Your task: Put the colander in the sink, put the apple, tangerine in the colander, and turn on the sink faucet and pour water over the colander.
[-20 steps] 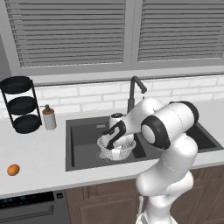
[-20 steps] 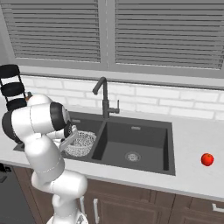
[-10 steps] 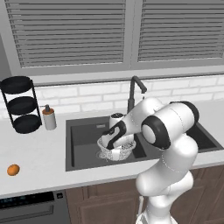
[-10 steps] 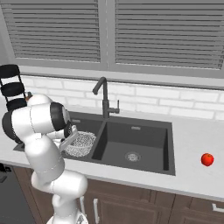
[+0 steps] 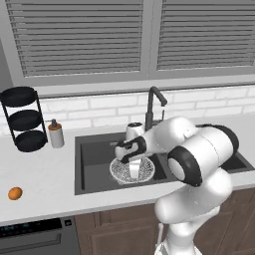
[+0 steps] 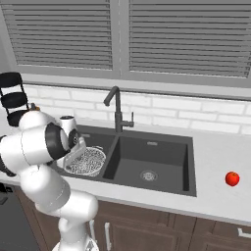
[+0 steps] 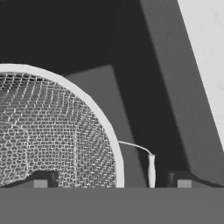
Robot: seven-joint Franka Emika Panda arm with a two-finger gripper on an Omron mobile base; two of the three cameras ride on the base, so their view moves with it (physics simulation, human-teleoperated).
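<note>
gripper spread over the colander's rim in the left basin

gripper (image 7: 112, 179) hangs above the colander, over the left basin of the sink (image 5: 92, 154), its two dark fingertips (image 7: 41, 179) set apart with the colander's pale rim and thin wire handle standing between them; neither pad can be seen pressing on the rim, so the jaws read as spread, not pinching. in the hand view one tip sits over the mesh inside the bowl and the other over the dark sink floor outside it.

colander (image 5: 144, 172) rests in the left basin, upright, mesh bowl open upward, with the white hand over its near-middle part in the left base view. from the right base view the colander (image 6: 90, 162) lies just beside the divider between the two basins, and the right basin's round drain shows bare.

sink faucet (image 6: 116, 110) rises behind the divider at the far edge, spout bent toward the left basin, small lever on its right side.

tangerine (image 5: 15, 193) sits on the counter (image 5: 45, 184) well left of the sink, near the front edge. apple (image 6: 232, 178) lies on the counter well right of the sink.

white pump bottle (image 5: 56, 134) and black three-tier rack (image 5: 24, 119) stand at the far left against the brick wall.
</note>
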